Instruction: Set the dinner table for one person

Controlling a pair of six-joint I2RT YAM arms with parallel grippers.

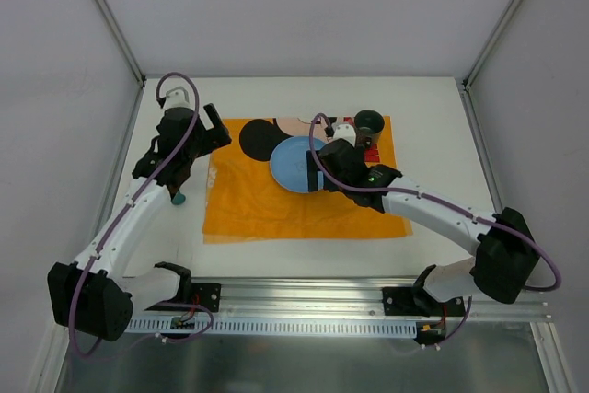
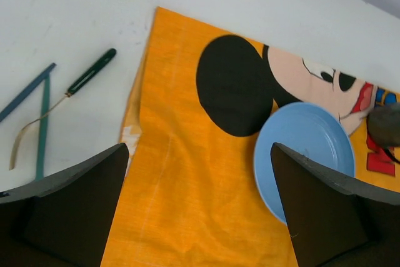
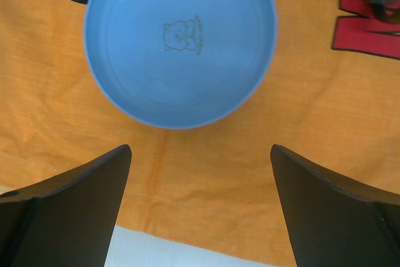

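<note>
The dinner table [image 1: 433, 117] is white, with an orange cartoon-mouse placemat [image 1: 276, 209] spread on its middle. A light blue plate [image 1: 290, 163] lies on the mat, and a dark cup [image 1: 369, 122] stands at the mat's back right corner. My left gripper [image 1: 218, 126] hovers open over the mat's back left corner with nothing between its fingers; the left wrist view has the plate [image 2: 306, 142] to the right. My right gripper [image 1: 317, 170] is open and empty just short of the plate [image 3: 181, 42], above the mat [image 3: 206, 173].
Left of the mat on the bare table lie a green-handled utensil [image 2: 90, 72] and two thin teal sticks [image 2: 42, 123]. A teal tip [image 1: 177, 197] shows under the left arm. Grey walls close three sides, and an aluminium rail [image 1: 304, 296] runs along the near edge.
</note>
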